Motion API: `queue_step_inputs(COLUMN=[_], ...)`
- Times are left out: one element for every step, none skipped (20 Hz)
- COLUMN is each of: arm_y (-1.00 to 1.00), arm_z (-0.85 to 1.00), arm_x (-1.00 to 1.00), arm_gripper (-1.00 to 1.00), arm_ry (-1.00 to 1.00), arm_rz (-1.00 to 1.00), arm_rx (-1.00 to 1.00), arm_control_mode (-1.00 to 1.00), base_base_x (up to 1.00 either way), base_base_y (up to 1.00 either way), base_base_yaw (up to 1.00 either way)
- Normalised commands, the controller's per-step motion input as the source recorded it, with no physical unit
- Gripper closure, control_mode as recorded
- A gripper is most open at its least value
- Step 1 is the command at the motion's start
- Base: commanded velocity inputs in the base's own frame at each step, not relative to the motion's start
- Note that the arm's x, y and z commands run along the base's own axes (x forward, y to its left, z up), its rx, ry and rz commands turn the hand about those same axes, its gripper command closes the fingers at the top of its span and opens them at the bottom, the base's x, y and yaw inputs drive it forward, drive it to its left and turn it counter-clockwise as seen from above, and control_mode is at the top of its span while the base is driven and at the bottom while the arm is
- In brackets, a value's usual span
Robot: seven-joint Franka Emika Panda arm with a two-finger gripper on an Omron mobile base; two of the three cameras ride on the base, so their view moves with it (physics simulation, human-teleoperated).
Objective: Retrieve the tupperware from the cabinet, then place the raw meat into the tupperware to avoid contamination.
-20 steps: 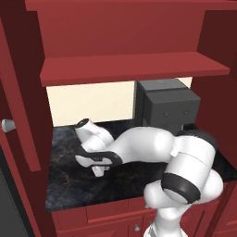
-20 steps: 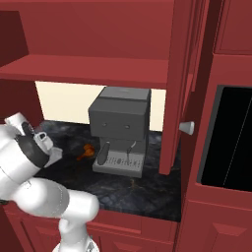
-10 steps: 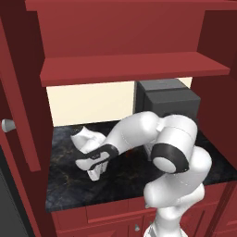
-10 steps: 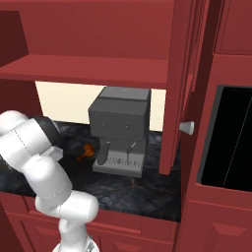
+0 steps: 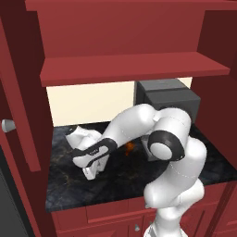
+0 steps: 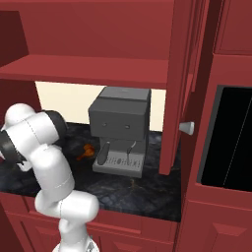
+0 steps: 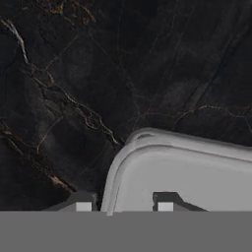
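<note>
The dark red cabinet [image 5: 125, 37] is spanning the wall above the work area, its red shelf [image 5: 134, 67] sitting over a cream back wall, and one open door with a round silver knob [image 6: 186, 128] is hanging at the right in the right base view. Below it, a black marbled counter [image 5: 60, 185] is running across, with a big dark grey boxy machine [image 6: 120, 130] standing at its back right. The white arm is bending down and to the left over the counter in the left base view, its hand reaching low near the surface. The tupperware [image 7: 192, 172] is tilted above the counter directly at the gripper [image 7: 123, 204]; in the hand view one dark fingertip is sitting just outside the tub's rounded corner rim and the other is sitting over the tub's inside, so the rim wall is lying between them. The jaws are standing slightly apart around that rim, and whether they are pressing it cannot be told. The raw meat [image 6: 87, 151] is lying on the counter just left of the machine, small and orange-brown, well apart from the tub.
</note>
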Motion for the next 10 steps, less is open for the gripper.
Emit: queue_step_inputs(arm_y=[0.00,0.00,0.00,0.00,-0.02,-0.04,-0.05,0.00,-0.01,-0.05], arm_z=[0.00,0.04,0.03,0.03,0.07,0.07,0.06,0.10,0.09,0.12], arm_x=[0.00,0.00,0.00,0.00,0.00,0.00,0.00,-0.01,0.00,0.00], arm_gripper=[-1.00,-1.00,-1.00,-1.00,-1.00,-1.00,-1.00,-1.00,-1.00,-1.00], arm_ry=[0.00,0.00,-0.01,-0.02,-0.02,-0.02,-0.01,-0.02,0.00,0.00], arm_rz=[0.00,0.00,0.00,0.00,0.00,0.00,0.00,0.00,0.00,0.00], arm_rx=[0.00,0.00,0.00,0.00,0.00,0.00,0.00,0.00,0.00,0.00], arm_control_mode=[-1.00,-1.00,-1.00,-1.00,-1.00,-1.00,-1.00,-1.00,-1.00,-1.00], base_base_x=[0.00,0.00,0.00,0.00,0.00,0.00,0.00,0.00,0.00,0.00], base_base_y=[0.00,0.00,0.00,0.00,0.00,0.00,0.00,0.00,0.00,0.00], base_base_yaw=[0.00,0.00,0.00,0.00,0.00,0.00,0.00,0.00,0.00,0.00])
